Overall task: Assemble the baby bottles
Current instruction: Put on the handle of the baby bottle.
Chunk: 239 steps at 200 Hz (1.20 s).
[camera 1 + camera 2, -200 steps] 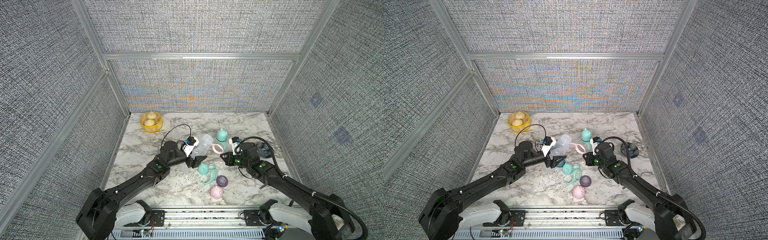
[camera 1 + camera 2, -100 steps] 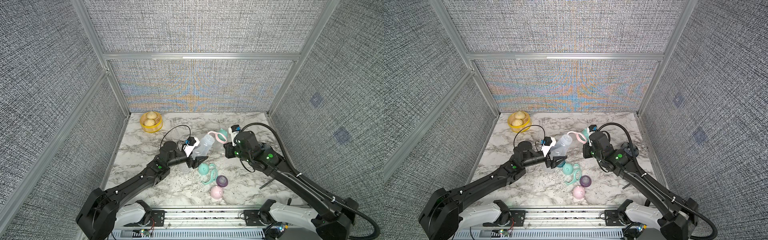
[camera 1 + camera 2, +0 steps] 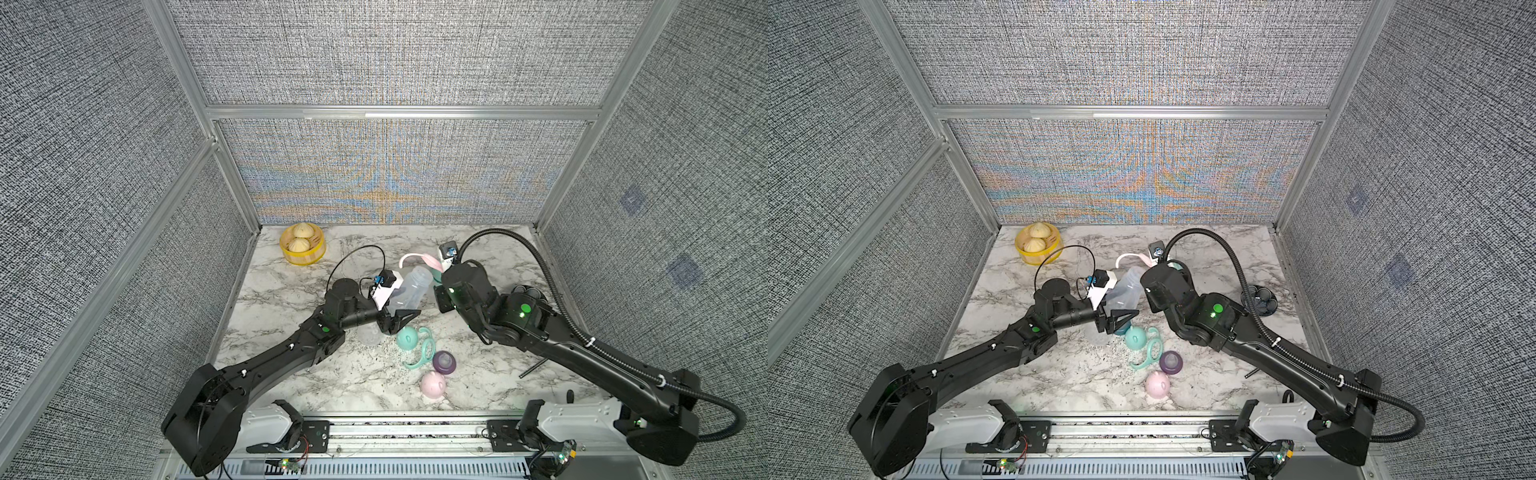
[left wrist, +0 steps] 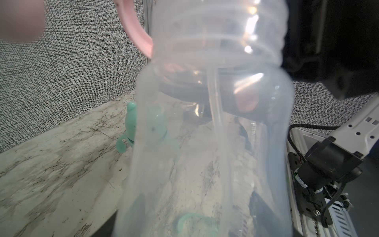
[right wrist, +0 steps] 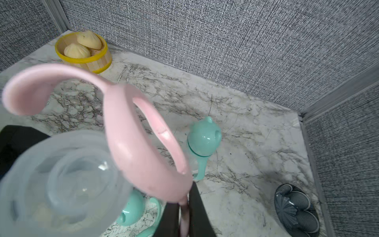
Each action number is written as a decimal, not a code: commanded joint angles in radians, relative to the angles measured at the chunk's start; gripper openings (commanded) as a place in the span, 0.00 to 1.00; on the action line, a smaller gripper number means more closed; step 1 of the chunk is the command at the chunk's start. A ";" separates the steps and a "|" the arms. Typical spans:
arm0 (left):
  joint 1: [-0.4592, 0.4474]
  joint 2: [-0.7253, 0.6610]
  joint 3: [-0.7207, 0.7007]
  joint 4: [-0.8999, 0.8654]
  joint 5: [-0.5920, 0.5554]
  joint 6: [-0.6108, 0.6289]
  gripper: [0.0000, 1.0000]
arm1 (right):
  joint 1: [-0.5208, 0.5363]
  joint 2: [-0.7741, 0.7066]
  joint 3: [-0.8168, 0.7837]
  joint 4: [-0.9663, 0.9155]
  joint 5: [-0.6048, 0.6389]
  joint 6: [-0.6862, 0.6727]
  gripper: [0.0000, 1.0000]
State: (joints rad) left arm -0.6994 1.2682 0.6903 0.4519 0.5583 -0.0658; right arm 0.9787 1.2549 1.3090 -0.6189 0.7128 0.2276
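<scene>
My left gripper (image 3: 394, 318) is shut on the base of a clear bottle (image 3: 409, 286), which tilts up with its open mouth (image 5: 67, 178) toward the right arm. In the left wrist view the bottle (image 4: 215, 123) fills the frame and hides the fingers. My right gripper (image 5: 184, 215) is shut on a pink looped handle (image 5: 139, 143), held right beside and slightly over the bottle mouth. In both top views the pink handle (image 3: 419, 261) (image 3: 1133, 258) hangs above the bottle's far end. The right fingertips are hidden in the top views.
On the marble lie a mint dome cap (image 3: 407, 337), a mint handle (image 3: 424, 353), a purple collar (image 3: 444, 361), a pink cap (image 3: 433, 384) and another clear bottle (image 3: 370, 334). A mint-capped bottle (image 5: 204, 139) stands behind. Yellow bun basket (image 3: 302, 244) back left, dark bowl (image 3: 528, 293) right.
The right arm has lifted the pink handle off the table and carried it up and back to the bottle's mouth. The left gripper keeps the bottle, tilted about as before.
</scene>
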 commanded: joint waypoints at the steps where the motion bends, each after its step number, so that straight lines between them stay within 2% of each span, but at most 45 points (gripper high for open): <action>1: 0.000 0.011 0.011 0.045 0.032 -0.024 0.03 | 0.038 0.016 -0.002 0.040 0.180 -0.079 0.00; 28: 0.000 0.028 0.018 0.049 0.029 -0.031 0.03 | 0.089 0.036 -0.015 0.095 0.276 -0.137 0.00; 98: 0.000 0.041 0.024 0.059 0.023 -0.046 0.02 | 0.172 0.036 -0.099 0.259 0.367 -0.290 0.00; 143: 0.000 0.039 0.026 0.070 0.027 -0.059 0.01 | 0.219 0.057 -0.140 0.319 0.473 -0.357 0.00; 181: 0.000 0.043 0.029 0.077 0.026 -0.073 0.01 | 0.252 0.053 -0.206 0.434 0.504 -0.447 0.00; 239: 0.000 0.028 0.012 0.109 0.007 -0.085 0.00 | 0.256 0.039 -0.246 0.478 0.542 -0.461 0.00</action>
State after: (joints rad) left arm -0.6998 1.3087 0.7025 0.4519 0.5949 -0.1261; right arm 1.2285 1.3018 1.0714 -0.1761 1.2774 -0.2207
